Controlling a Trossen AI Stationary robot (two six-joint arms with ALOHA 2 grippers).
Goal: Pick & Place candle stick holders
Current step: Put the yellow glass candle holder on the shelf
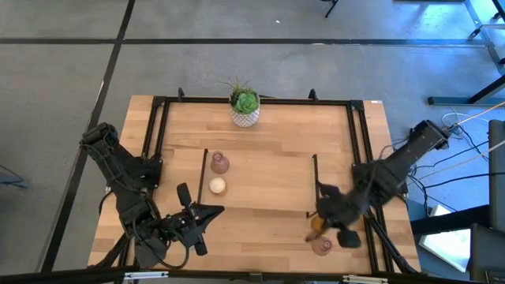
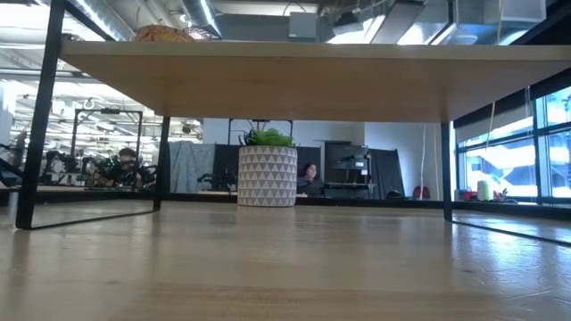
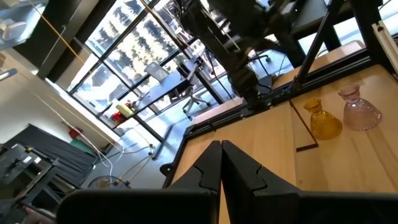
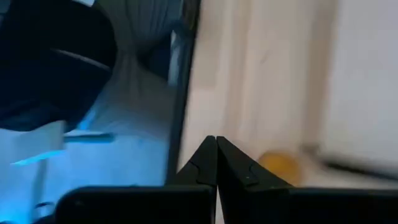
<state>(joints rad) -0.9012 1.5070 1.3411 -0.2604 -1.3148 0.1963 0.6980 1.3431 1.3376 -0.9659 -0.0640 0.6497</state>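
Observation:
An amber holder and a dusty-pink holder stand upright on the table near its right front; both also show in the left wrist view, the amber holder and the pink holder. Another pink holder and a cream-white round holder stand left of the middle. My right gripper is shut, well above the table. My left gripper is shut and empty near the front left, pointing toward the table's right. My right gripper's shut fingers are well above the amber holder, slanting in from the table's right. The view is blurred.
A white patterned pot with a green plant stands at the far middle and shows in the low view. Thin black bars lie on the wood, and a black frame borders the table. People sit in the room behind.

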